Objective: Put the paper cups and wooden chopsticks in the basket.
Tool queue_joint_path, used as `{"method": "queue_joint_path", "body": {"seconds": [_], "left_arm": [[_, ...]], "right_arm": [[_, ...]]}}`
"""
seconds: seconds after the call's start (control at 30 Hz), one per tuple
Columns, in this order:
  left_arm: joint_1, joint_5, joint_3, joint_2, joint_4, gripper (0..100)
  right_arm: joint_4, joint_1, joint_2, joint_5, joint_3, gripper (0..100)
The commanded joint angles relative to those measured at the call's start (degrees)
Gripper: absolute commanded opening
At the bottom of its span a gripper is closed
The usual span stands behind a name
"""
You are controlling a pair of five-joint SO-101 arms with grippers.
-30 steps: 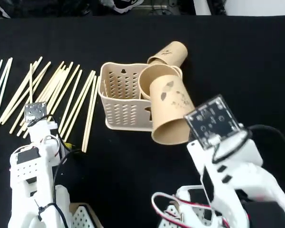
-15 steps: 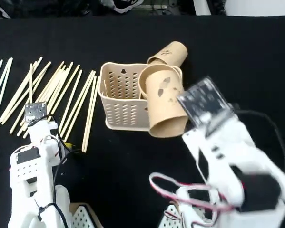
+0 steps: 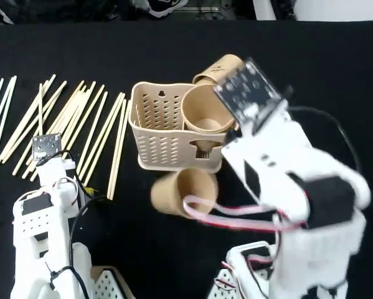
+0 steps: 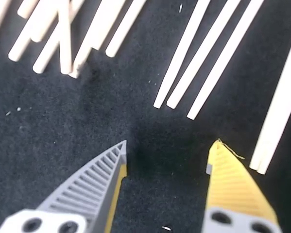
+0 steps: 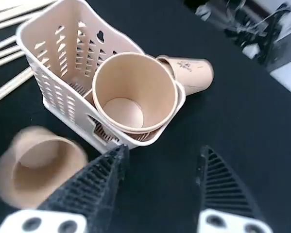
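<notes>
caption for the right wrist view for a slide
Open right gripper near the basket, one paper cup inside, two cups outside.

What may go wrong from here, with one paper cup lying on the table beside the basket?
1. The brown paper cup lying on its side may roll away before the open right gripper takes it.
2. The second paper cup fills much of the beige perforated plastic basket, so another cup may tip out.
3. The wooden chopsticks lie close together; the open left gripper may scatter them.
</notes>
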State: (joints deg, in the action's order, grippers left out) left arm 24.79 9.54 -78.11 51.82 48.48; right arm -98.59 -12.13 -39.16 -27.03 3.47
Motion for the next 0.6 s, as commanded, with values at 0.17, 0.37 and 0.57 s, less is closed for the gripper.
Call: {"method": "queue_joint_path", "body": {"seconds": [0.17,0.37,0.57], "left_arm": [[-0.75,0.35,0.31,0.88,-0.70,26],[-0.75,0.35,0.31,0.88,-0.70,26],[-0.75,0.26,0.31,0.88,-0.70,26]], "right_arm": [[0.35,-5.27,3.91,1.67,2.15,3.1],[-2.64,-10.99,-1.80,2.11,-2.42,8.7],[-2.64,-30.33,-12.88,-3.78,-23.34,17.8]]}}
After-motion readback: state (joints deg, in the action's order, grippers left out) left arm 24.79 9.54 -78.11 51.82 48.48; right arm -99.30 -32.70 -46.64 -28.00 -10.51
